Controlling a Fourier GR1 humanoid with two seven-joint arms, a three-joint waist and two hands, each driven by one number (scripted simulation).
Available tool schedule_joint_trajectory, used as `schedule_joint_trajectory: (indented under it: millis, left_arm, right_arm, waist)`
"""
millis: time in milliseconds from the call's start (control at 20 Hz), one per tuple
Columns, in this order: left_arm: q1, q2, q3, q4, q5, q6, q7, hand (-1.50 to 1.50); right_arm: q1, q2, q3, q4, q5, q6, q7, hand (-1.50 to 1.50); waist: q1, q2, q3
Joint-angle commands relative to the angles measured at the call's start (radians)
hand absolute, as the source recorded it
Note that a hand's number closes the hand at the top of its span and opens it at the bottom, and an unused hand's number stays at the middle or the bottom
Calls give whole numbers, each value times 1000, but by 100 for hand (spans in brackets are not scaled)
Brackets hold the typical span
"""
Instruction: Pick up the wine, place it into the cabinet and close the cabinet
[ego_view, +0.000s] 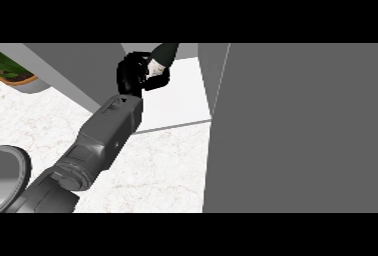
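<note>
At the far left edge a potted plant (15, 74) shows only as a strip of green leaves and an orange-brown pot rim, cut off by the frame, and lower down a grey round dish (11, 175) is likewise cut off at the left. The marbled white surface (159, 170) runs between them and the cabinet. One grey forearm comes up from the lower left, and which arm it is cannot be read from its position alone; it appears to be the left hand (135, 72), black, with its fingers (157, 80) curled around the wine bottle (164, 52). The bottle is dark with a pale band near where it is held, and only its upper part shows above the hand; the rest is hidden by the fingers. It sits inside the cabinet (184, 95), over the white interior floor. To the right, a large grey cabinet door (295, 130) fills the view and hides whatever is behind it. The other hand does not show.
</note>
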Motion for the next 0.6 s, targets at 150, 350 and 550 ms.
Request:
schedule_joint_trajectory:
  millis: [150, 350, 550]
  left_arm:
    - [24, 47, -20, 17, -23, -59, 53, -150]
    - [39, 54, -14, 17, -18, -50, 55, -150]
    - [35, 71, -10, 17, -14, -103, 66, -150]
  right_arm:
    - [-1, 4, 12, -26, -14, 0, 10, -150]
    - [13, -3, 4, -27, -25, 8, 16, -150]
    - [-13, -3, 0, -11, -12, -3, 9, -150]
  waist:
    - [-5, 7, -4]
    - [4, -1, -3]
    - [10, 4, -5]
